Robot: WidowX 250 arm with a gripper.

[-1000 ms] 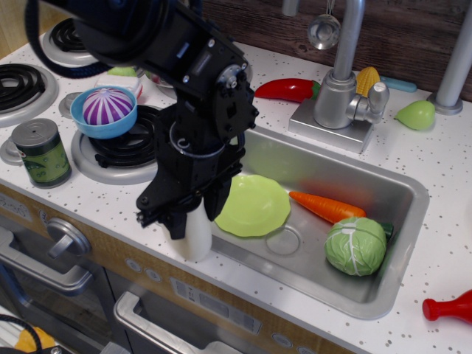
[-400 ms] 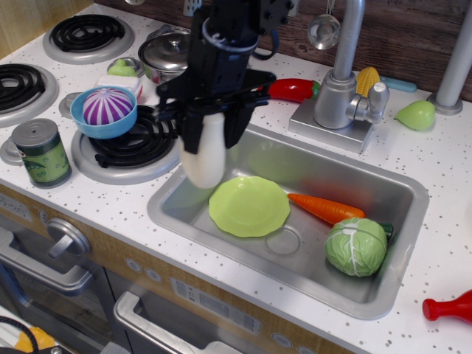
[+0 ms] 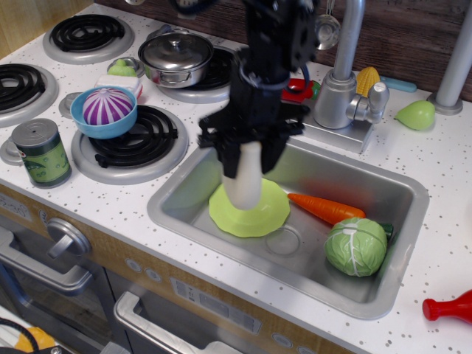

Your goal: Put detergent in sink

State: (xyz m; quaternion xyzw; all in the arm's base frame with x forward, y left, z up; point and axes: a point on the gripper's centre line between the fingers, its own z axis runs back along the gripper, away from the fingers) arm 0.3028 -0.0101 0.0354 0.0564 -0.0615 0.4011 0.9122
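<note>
My black gripper (image 3: 248, 156) is shut on the detergent (image 3: 244, 181), a cream-white bottle that hangs cap-up from the fingers. The bottle is held inside the sink (image 3: 192, 193) area, its base just above or touching the lime-green plate (image 3: 259, 214) at the basin's left side. The bottle's cap is hidden between the fingers. The arm comes down from the top of the frame, in front of the faucet.
In the sink lie a carrot (image 3: 325, 207) and a green cabbage (image 3: 356, 246). A faucet (image 3: 341, 88) stands behind the basin. Left of the sink are a stove burner (image 3: 133, 140), a blue bowl with a purple ball (image 3: 108, 109), a green-labelled can (image 3: 42, 152) and a pot (image 3: 176, 57).
The gripper carried the detergent up from the counter's front edge, then right over the sink's left rim, to above the green plate.
</note>
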